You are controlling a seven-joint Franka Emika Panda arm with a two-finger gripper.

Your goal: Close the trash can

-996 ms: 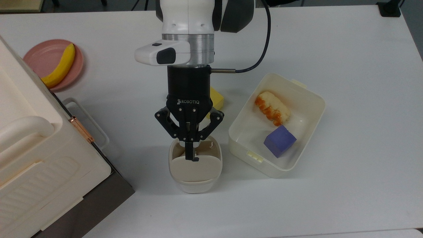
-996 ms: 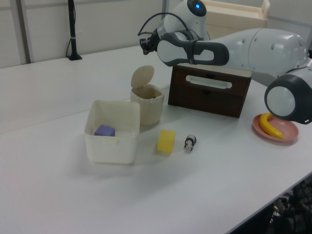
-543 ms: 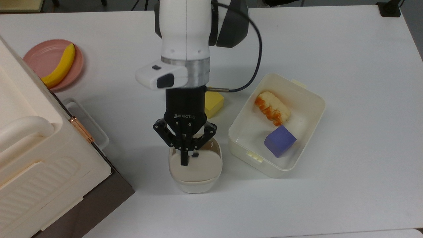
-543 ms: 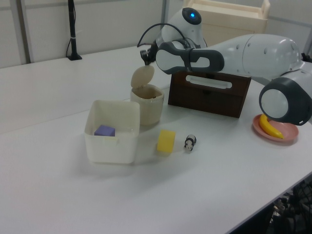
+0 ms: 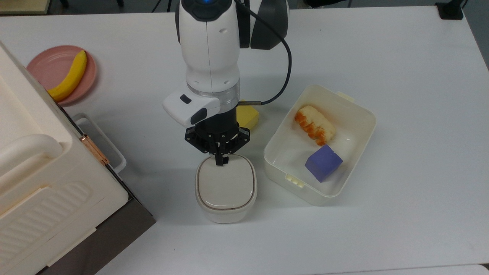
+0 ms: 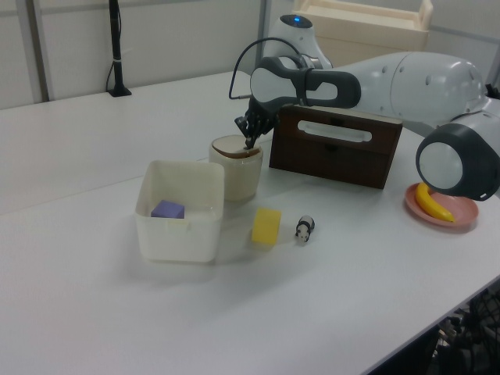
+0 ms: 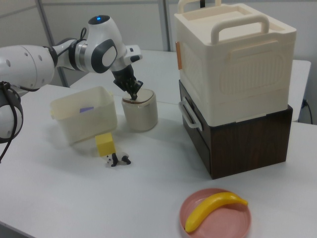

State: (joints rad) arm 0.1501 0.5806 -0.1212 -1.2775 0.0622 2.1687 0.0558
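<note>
The trash can (image 5: 225, 208) is a small cream-white bin in the middle of the table, and its beige lid (image 5: 225, 185) is almost shut. My gripper (image 5: 221, 161) points down with its fingertips together, touching the lid's edge nearest the arm. From the left view, the gripper (image 6: 250, 143) rests on top of the trash can (image 6: 237, 173). From the right view, the gripper (image 7: 134, 94) sits on the lid of the trash can (image 7: 140, 113).
A white container (image 5: 361, 110) holding a purple cube (image 5: 323, 162) and an orange-white food piece stands to the top view's right of the can. A yellow block (image 5: 248, 114) lies behind it. A big cream appliance (image 5: 34, 175) and a banana (image 5: 68, 76) on a pink plate are at the top view's left.
The lid stood raised one second ago and now is almost shut. The gripper has come down with it and drawn back toward the arm, staying shut.
</note>
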